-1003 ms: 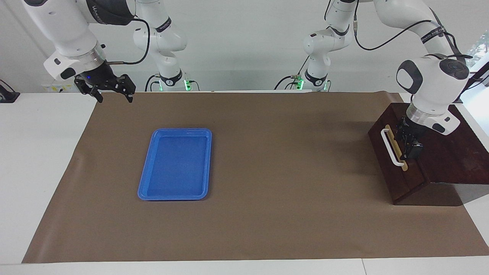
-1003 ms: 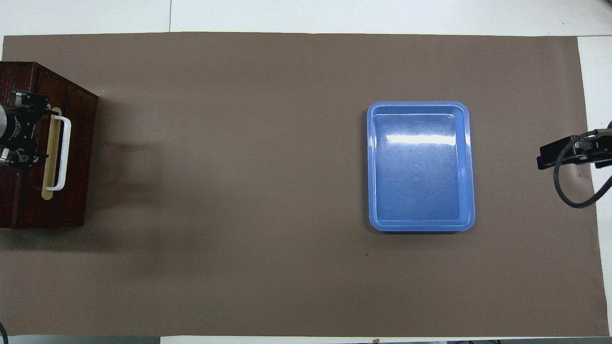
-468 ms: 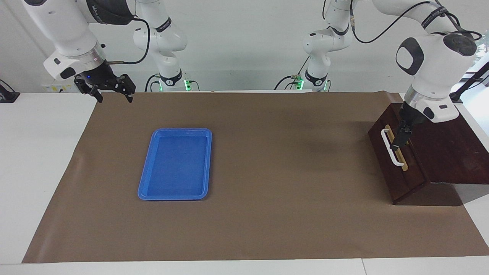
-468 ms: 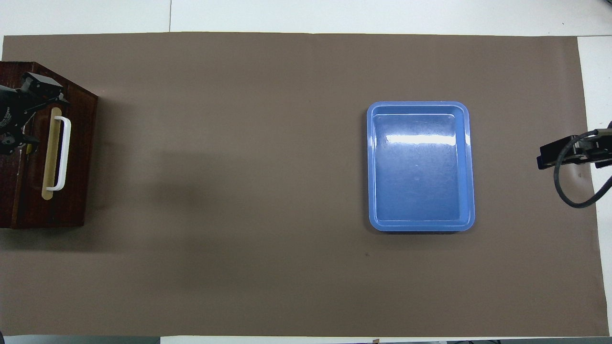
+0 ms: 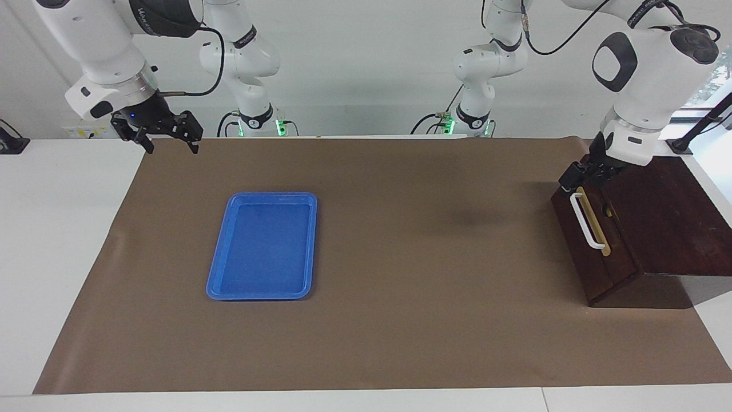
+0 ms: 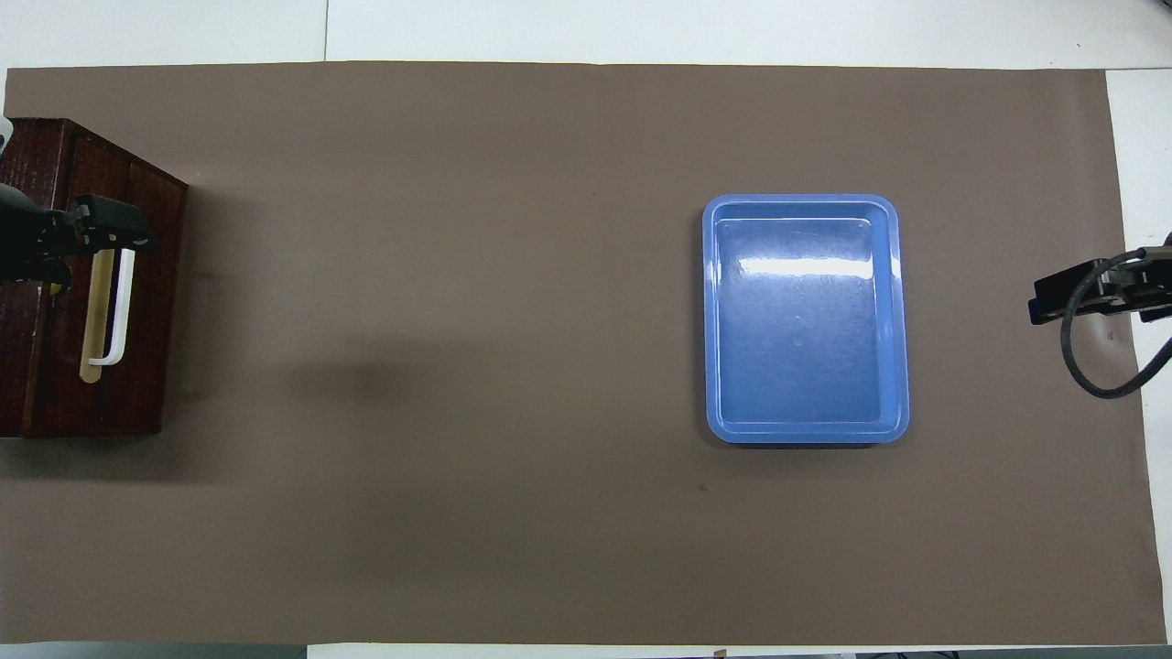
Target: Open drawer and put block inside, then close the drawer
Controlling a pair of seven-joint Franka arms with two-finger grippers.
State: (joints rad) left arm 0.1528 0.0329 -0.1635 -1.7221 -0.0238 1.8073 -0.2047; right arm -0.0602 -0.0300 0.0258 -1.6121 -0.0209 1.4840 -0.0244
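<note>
The dark wooden drawer (image 5: 569, 229) with its white bar handle (image 5: 588, 222) sits in the cabinet (image 5: 675, 229) at the left arm's end of the table, pulled out by only a narrow slit. In that slit the block shows only as a yellow speck (image 5: 608, 213). My left gripper (image 5: 584, 174) hangs open and empty over the handle's end farther from the robots; in the overhead view this gripper (image 6: 105, 233) covers that end of the handle (image 6: 119, 311). My right gripper (image 5: 166, 143) waits open and empty above the mat's edge at the right arm's end.
A blue plastic tray (image 5: 217, 280) lies empty on the brown mat (image 5: 400, 286) toward the right arm's end. The cabinet stands at the mat's edge, and white tabletop (image 5: 57, 257) borders the mat.
My left gripper has lifted from just over the drawer's top slit, turned, and swung to the handle's end farther from the robots. The right arm has not moved.
</note>
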